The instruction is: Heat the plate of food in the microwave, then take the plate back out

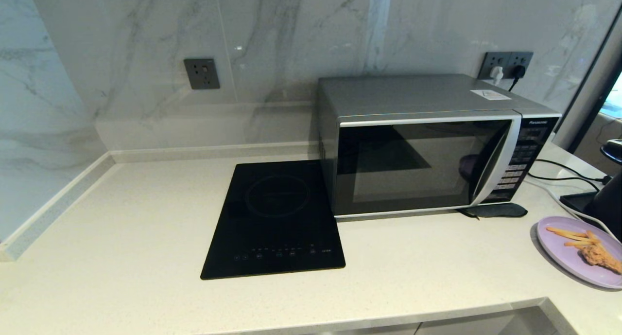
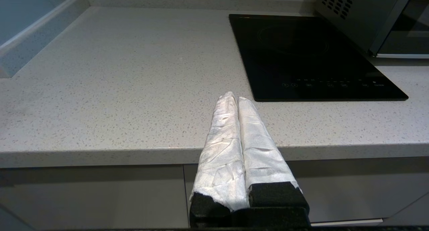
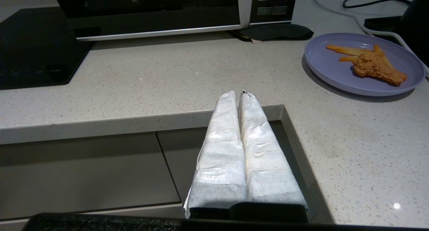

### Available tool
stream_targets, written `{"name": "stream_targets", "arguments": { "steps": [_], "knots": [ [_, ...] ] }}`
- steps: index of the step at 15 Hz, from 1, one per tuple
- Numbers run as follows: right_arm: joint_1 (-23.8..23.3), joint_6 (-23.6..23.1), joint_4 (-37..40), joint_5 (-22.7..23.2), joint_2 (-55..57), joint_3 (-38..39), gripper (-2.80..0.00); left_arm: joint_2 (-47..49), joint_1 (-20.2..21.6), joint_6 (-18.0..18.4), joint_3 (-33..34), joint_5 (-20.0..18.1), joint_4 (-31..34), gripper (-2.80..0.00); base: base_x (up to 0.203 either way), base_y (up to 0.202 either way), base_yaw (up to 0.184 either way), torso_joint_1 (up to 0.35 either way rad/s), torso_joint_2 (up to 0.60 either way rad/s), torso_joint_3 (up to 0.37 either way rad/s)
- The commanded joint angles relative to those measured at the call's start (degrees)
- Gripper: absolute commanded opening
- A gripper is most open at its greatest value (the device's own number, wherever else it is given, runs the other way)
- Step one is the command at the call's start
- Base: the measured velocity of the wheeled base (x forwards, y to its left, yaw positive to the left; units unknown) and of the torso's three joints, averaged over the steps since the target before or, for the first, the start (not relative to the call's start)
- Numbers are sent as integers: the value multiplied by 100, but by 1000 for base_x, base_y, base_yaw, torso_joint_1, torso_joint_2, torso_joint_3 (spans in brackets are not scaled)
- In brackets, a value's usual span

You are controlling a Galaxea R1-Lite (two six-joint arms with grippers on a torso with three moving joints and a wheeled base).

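Observation:
The lilac plate of food (image 1: 578, 252) lies on the counter at the far right, fries and a brown fried piece on it; the right wrist view shows the plate (image 3: 335, 70) too. The silver microwave (image 1: 418, 140) stands behind it to the left, its dark door closed, the curved handle (image 1: 495, 160) beside the button panel. My left gripper (image 2: 234, 97) hangs shut and empty before the counter's front edge, left of the cooktop. My right gripper (image 3: 238, 94) is also shut and empty, at the counter's front edge near the inner corner, short of the plate. Neither arm shows in the head view.
A flat black cooktop (image 1: 274, 218) is set into the counter (image 1: 146, 238) left of the microwave. A dark flat pad (image 1: 495, 210) lies under the microwave's right front. Cables (image 1: 563, 174) and a black appliance (image 1: 607, 199) sit at the far right. The counter steps inward at the front right (image 1: 549, 306).

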Motion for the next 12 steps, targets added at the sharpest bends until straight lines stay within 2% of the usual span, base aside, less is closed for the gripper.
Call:
{"name": "stream_targets", "arguments": {
  "steps": [1,12],
  "knots": [
    [1,4,2,7,16,11,-280,9,1,-6,0,3,-2,-280,0,0,0,0,0,0],
    [1,9,0,7,10,11,-280,9,1,-6,0,3,-2,-280,0,0,0,0,0,0]
  ]
}}
